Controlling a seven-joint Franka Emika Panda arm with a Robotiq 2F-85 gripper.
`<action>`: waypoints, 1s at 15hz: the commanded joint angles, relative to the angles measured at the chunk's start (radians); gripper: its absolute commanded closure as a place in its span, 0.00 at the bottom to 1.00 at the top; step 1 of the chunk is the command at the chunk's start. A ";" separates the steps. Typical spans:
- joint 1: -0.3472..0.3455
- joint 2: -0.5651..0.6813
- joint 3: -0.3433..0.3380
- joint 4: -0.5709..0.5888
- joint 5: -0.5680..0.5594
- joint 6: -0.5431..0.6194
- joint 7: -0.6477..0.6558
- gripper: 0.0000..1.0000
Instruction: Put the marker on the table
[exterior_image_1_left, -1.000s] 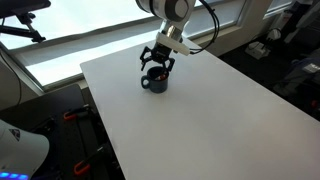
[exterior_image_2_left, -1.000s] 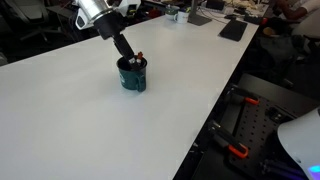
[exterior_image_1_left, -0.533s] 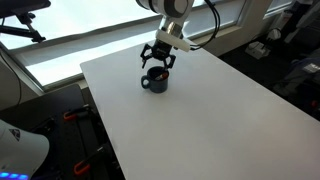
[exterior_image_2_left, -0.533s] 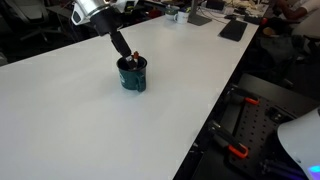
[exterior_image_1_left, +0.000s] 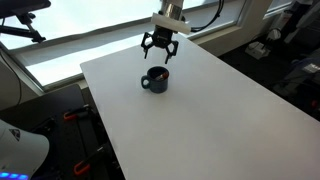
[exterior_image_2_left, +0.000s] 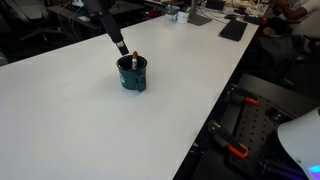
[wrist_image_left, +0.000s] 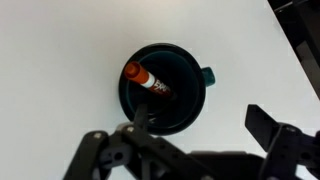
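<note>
- In an exterior view, my hand (exterior_image_1_left: 160, 57) hangs above the mug (exterior_image_1_left: 155, 80), apart from it, with its fingers spread wide and nothing between them.
- The wrist view looks straight down into the mug (wrist_image_left: 190, 102). The marker (wrist_image_left: 150, 82) lies slanted inside, its orange-red end up against the rim on the side away from the handle (wrist_image_left: 207, 75).
- That view also shows the hand (wrist_image_left: 200, 125) open, one finger at either side of the lower edge, neither touching the mug nor the marker.
- In an exterior view from lower down, the marker (exterior_image_2_left: 134, 61) pokes its reddish tip above the mug (exterior_image_2_left: 132, 79). That tip can also be made out in the higher exterior view.
- This low view catches only one dark finger (exterior_image_2_left: 119, 42), up and to one side of the mug; the rest of the hand is cut off by the frame.
- The mug stands upright on the white desk (exterior_image_1_left: 220, 120), toward its far end there, and the marker is not on the desk (exterior_image_2_left: 80, 130) surface.
</note>
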 joint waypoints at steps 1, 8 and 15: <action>-0.007 -0.065 -0.015 -0.076 -0.005 0.041 0.025 0.00; -0.040 -0.042 -0.036 -0.077 0.002 0.034 0.005 0.00; -0.050 -0.005 -0.040 -0.048 0.002 0.008 -0.002 0.00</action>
